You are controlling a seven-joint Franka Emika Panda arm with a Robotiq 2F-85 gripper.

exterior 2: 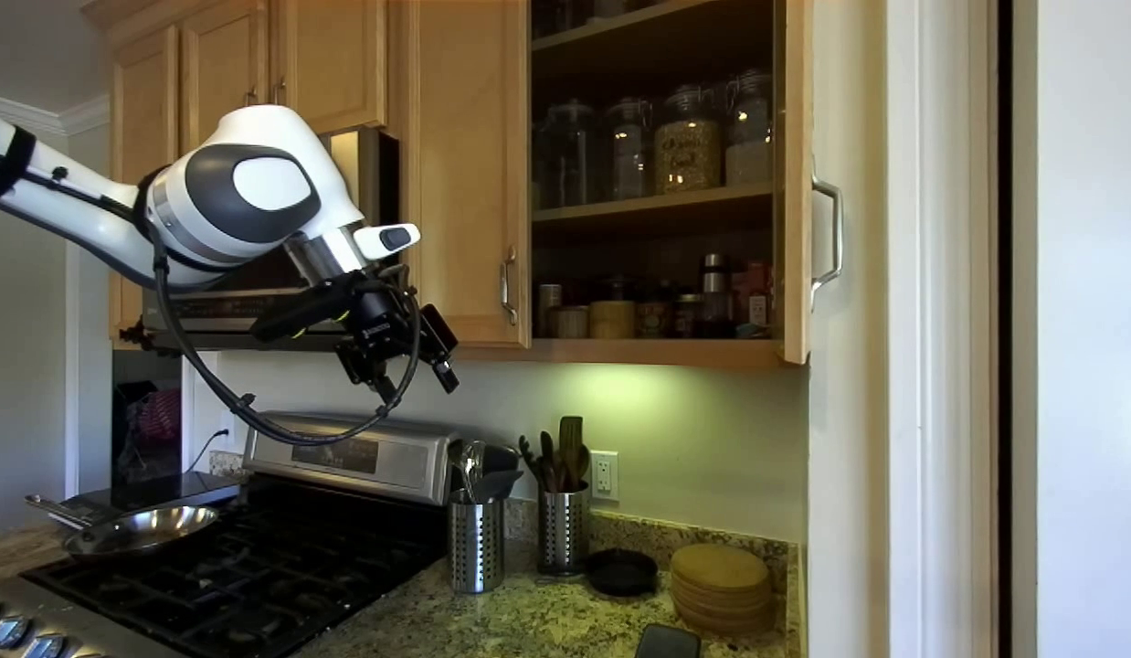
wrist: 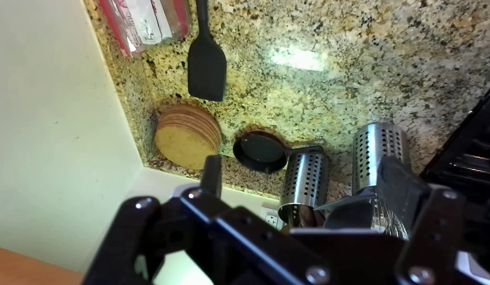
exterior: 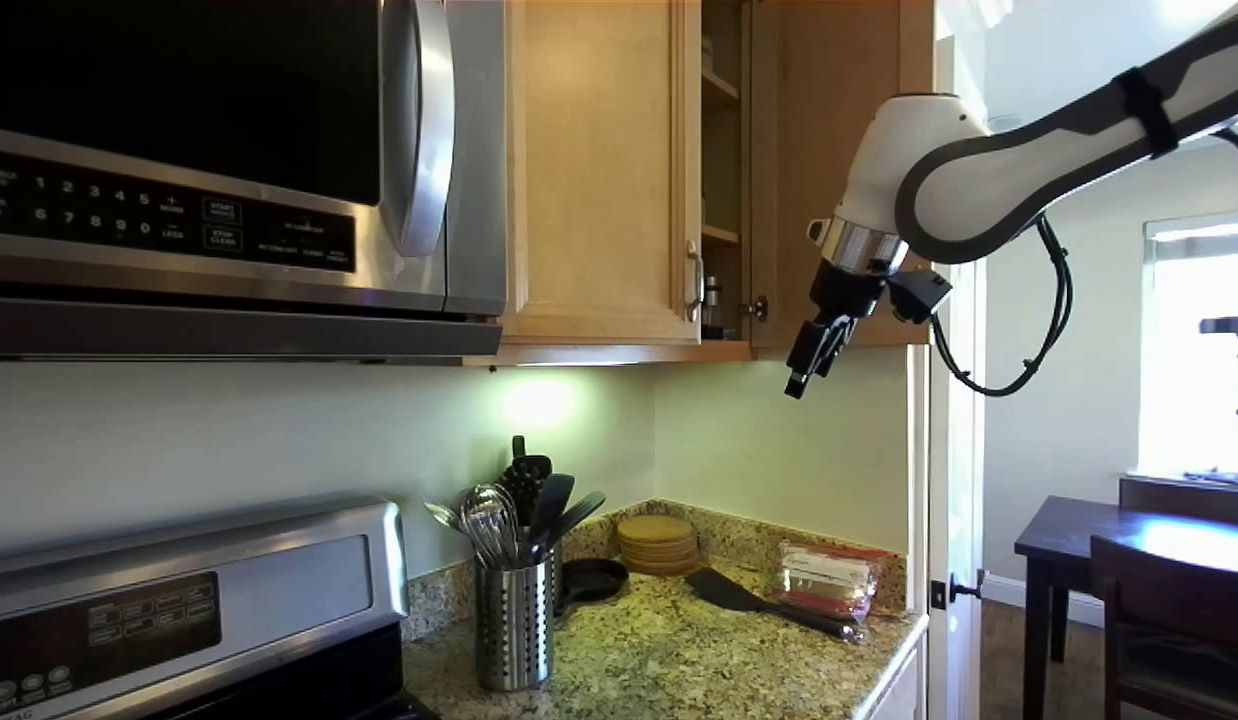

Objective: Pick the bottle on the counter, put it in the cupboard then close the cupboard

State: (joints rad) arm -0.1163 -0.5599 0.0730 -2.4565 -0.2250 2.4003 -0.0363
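The cupboard (exterior: 604, 170) is honey-coloured wood; in both exterior views its right-hand door (exterior 2: 797, 183) stands open, showing the shelves (exterior 2: 657, 208). The small dark bottle does not show on the visible part of the counter (exterior: 639, 650). Several jars and bottles, one tall with a silver top (exterior 2: 714, 274), stand on the lowest shelf; I cannot tell whether the bottle is among them. My gripper (exterior 2: 417, 379) is open and empty, in the air above the counter and just below the cupboard's bottom level. It also shows in an exterior view (exterior: 807, 375) and the wrist view (wrist: 302, 170).
Two metal utensil holders (exterior 2: 477, 548) (exterior 2: 564, 530), a small black pan (exterior 2: 622, 573), stacked round boards (exterior 2: 721, 585), a black spatula (wrist: 207, 65) and a plastic bag (exterior: 829, 580) are on the counter. The microwave (exterior: 414, 130) hangs over the stove (exterior 2: 237, 567). The door handle (exterior 2: 829, 233) sticks out.
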